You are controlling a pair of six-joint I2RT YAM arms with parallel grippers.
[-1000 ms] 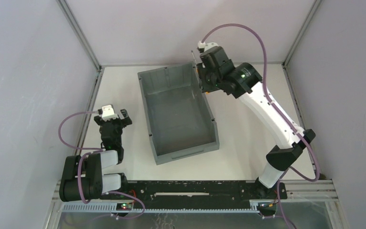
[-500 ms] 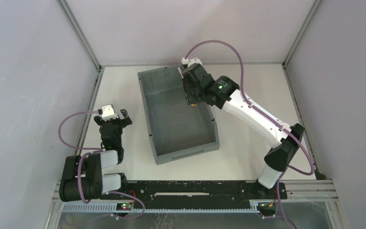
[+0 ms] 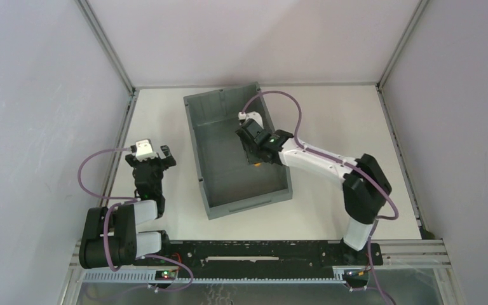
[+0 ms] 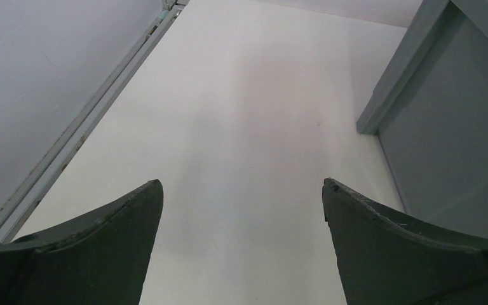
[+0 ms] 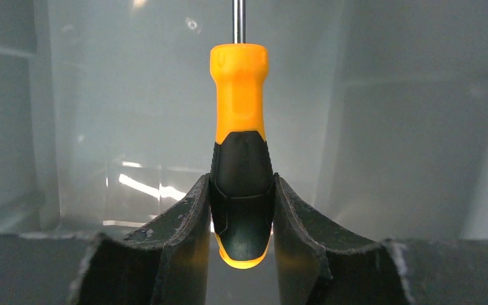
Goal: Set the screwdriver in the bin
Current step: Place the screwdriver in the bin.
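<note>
Gripping the screwdriver (image 5: 238, 82) by the black end of its handle, your right gripper (image 5: 240, 183) is hanging over the floor of the grey bin (image 3: 223, 159), fingers clamped on either side. Your left gripper (image 4: 241, 185) is hovering over the white table (image 4: 241, 76) beside the bin, fingers spread apart.

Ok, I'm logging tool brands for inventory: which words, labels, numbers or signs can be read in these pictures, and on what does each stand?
No text can be read in any view.
The small screwdriver with a black and orange-yellow handle, clamped in the right gripper, shows a plain handle with no brand or size mark.
The large grey rectangular plastic bin has bare walls with no label visible.
</note>
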